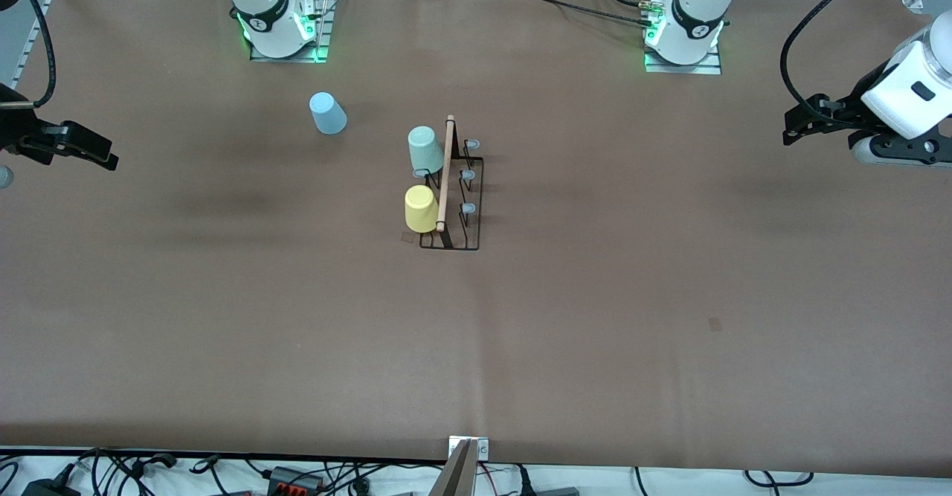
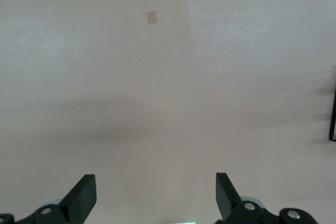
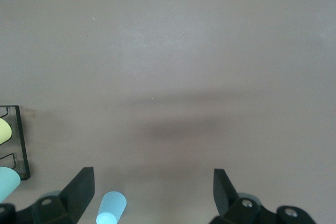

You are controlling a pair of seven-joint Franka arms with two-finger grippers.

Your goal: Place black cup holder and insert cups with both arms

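Observation:
The black cup holder (image 1: 470, 213) stands upright mid-table, its wooden rod handle (image 1: 446, 172) on top. The pale mint green cup (image 1: 425, 149) and the yellow cup (image 1: 420, 208) sit upside down on pegs on the side toward the right arm; the yellow one is nearer the front camera. Three grey-tipped pegs (image 1: 467, 175) on the other side are bare. The light blue cup (image 1: 327, 113) stands upside down on the table, farther from the front camera, toward the right arm's end. My right gripper (image 1: 110, 158) (image 3: 153, 195) is open and empty; the blue cup (image 3: 111, 207) shows by one finger. My left gripper (image 1: 790, 130) (image 2: 156, 198) is open and empty at the left arm's end.
The brown table cover carries a small patch (image 1: 715, 323) toward the left arm's end, also in the left wrist view (image 2: 151, 17). The arm bases (image 1: 275, 20) (image 1: 688, 31) stand along the table's farthest edge. Cables and a camera mount (image 1: 465, 466) line the nearest edge.

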